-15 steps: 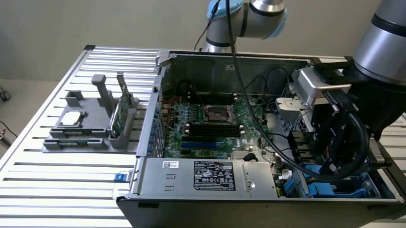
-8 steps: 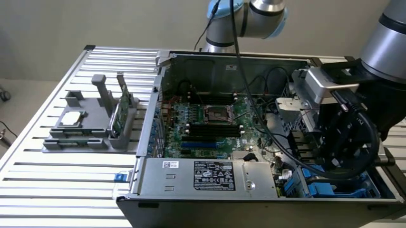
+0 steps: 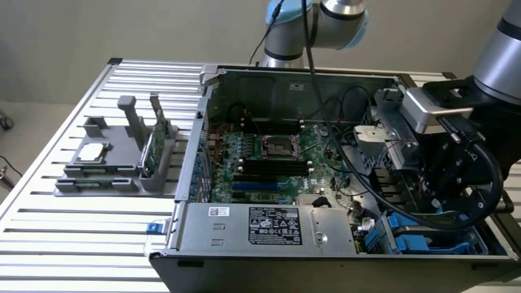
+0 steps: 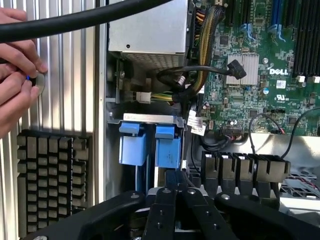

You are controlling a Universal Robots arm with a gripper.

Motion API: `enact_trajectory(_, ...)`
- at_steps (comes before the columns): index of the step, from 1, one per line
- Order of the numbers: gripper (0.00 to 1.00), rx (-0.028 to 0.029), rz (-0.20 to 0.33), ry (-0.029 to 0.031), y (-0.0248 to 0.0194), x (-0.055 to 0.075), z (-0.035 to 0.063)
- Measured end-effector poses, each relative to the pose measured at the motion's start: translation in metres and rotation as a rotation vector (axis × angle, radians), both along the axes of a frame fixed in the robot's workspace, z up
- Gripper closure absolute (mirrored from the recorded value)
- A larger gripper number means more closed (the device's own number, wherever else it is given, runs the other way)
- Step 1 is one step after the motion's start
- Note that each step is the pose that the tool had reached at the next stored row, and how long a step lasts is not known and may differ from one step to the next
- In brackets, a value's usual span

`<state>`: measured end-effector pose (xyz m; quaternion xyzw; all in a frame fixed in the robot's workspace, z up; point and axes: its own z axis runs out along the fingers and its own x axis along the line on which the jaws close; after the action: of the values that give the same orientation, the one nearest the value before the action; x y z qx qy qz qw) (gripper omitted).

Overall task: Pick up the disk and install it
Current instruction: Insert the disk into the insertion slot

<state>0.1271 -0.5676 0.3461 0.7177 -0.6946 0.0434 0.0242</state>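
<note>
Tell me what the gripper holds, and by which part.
The gripper is shut, apparently on nothing, its closed tips by the blue drive carriers.

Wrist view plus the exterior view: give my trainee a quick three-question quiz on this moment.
1. True or false: the gripper has its jaws shut.
2. The gripper is nearest to: A) the power supply, B) the blue drive carriers, C) the CPU socket.
3. What stands upright in the grey holder outside the computer case?
Key: 1 true; 2 B; 3 the green circuit card.
</note>
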Motion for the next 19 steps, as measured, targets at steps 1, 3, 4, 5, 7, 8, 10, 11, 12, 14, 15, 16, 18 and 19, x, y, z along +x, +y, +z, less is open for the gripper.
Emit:
enact_trajectory(1,0.89,-0.0049,0.000,0.0000,0.0001,0.001,-0.0005)
enact_trajectory(3,0.89,-0.0151,0.001,0.0000,0.0001,0.003,-0.0024)
enact_trajectory(4,0.89,-0.0200,0.002,0.0000,0.0002,0.003,-0.0035)
enact_trajectory(5,0.89,-0.0239,0.002,0.0000,0.0002,0.004,-0.0050)
enact_trajectory(7,0.89,-0.0296,0.003,0.0000,0.0004,0.005,-0.0084)
enact_trajectory(8,0.89,-0.0315,0.004,0.0000,0.0005,0.005,-0.0101)
enact_trajectory(10,0.89,-0.0344,0.005,0.0000,0.0008,0.006,-0.0138)
enact_trajectory(11,0.89,-0.0345,0.005,0.0000,0.0009,0.006,-0.0154)
enact_trajectory(12,0.89,-0.0352,0.006,-0.0001,0.0010,0.006,-0.0159)
enact_trajectory(14,0.89,-0.0363,0.006,-0.0001,0.0012,0.007,-0.0165)
enact_trajectory(15,0.89,-0.0368,0.006,0.0000,0.0013,0.007,-0.0169)
enact_trajectory(16,0.89,-0.0383,0.006,-0.0001,0.0013,0.008,-0.0172)
enact_trajectory(18,0.89,-0.0407,0.006,0.0000,0.0013,0.008,-0.0179)
enact_trajectory(19,0.89,-0.0420,0.006,0.0000,0.0013,0.009,-0.0183)
